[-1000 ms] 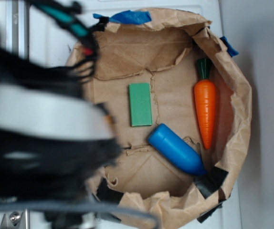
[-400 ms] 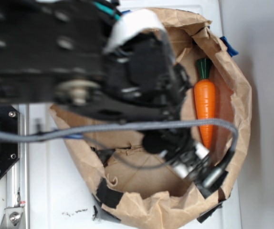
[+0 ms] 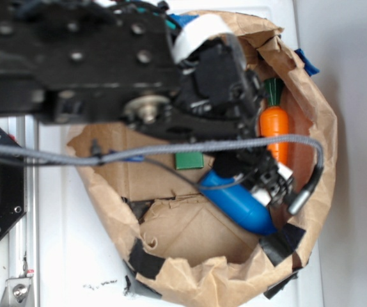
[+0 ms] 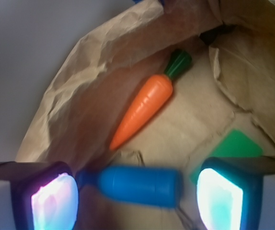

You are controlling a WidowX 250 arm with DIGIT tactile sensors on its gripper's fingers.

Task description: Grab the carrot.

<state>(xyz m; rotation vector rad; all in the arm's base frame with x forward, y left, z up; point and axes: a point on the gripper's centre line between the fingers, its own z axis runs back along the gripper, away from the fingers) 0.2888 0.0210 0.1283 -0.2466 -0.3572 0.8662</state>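
- The robot arm (image 3: 94, 64) is reaching across the white desk (image 3: 62, 256) and hanging over the paper-lined basket (image 3: 318, 160), covering much of it in the exterior view.
- The hand (image 4: 137, 194) is hovering inside the basket with its two glowing fingers (image 4: 55, 201) spread wide, holding nothing.
- The blue capsule (image 4: 137, 186) is lying crosswise directly between the fingers, just below the hand.
- The carrot (image 4: 144, 108) is lying ahead of the hand, beyond the capsule and apart from both fingers, against the paper wall, with its green cap (image 4: 178, 63) pointing away from the hand.
- The flat green block (image 4: 235, 146) is showing just beyond the right-side finger.
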